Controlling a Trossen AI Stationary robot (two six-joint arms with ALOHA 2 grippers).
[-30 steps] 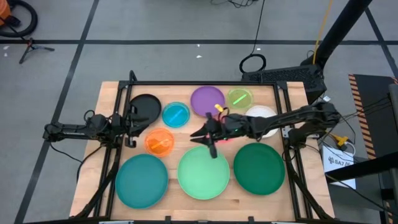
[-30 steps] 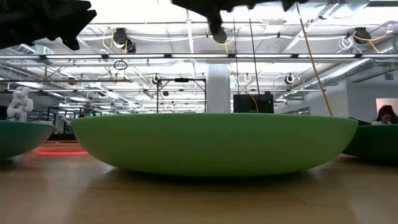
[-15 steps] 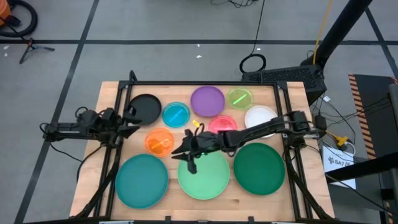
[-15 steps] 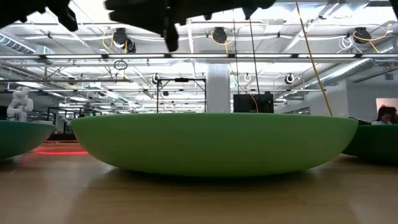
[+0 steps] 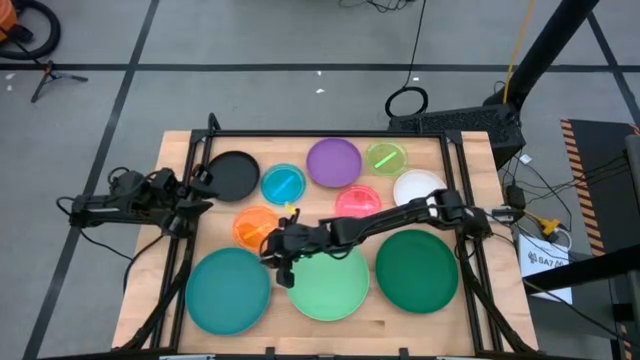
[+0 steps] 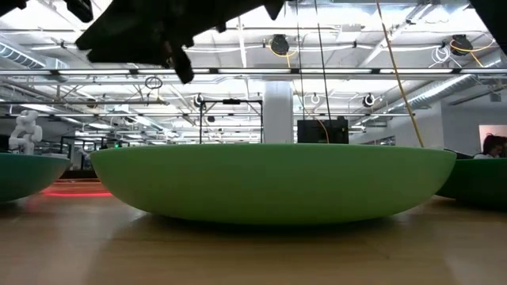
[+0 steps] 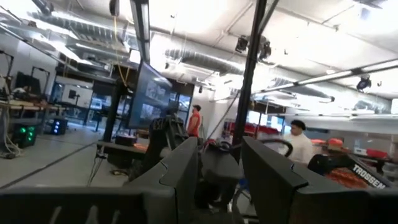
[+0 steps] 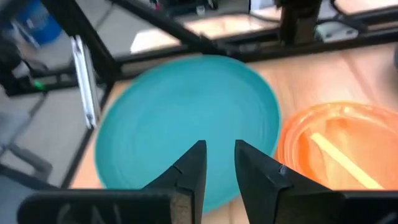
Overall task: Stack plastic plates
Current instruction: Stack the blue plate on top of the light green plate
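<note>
High view counts ten plates on the table (image 5: 176, 150): three large, teal plate (image 5: 228, 291), mint plate (image 5: 330, 283), dark green plate (image 5: 417, 270); three medium, black (image 5: 235, 174), purple (image 5: 333, 161), white (image 5: 418, 186); four small, blue (image 5: 283, 183), pink (image 5: 356, 200), orange (image 5: 253, 227), lime (image 5: 386, 157). Relative to the mint plate, the right gripper (image 5: 280, 262) hangs over its rim on the teal side, fingers (image 8: 189, 168) a narrow gap apart, holding nothing. Left gripper (image 5: 196, 192) waits beside the black plate, fingers parted, empty.
</note>
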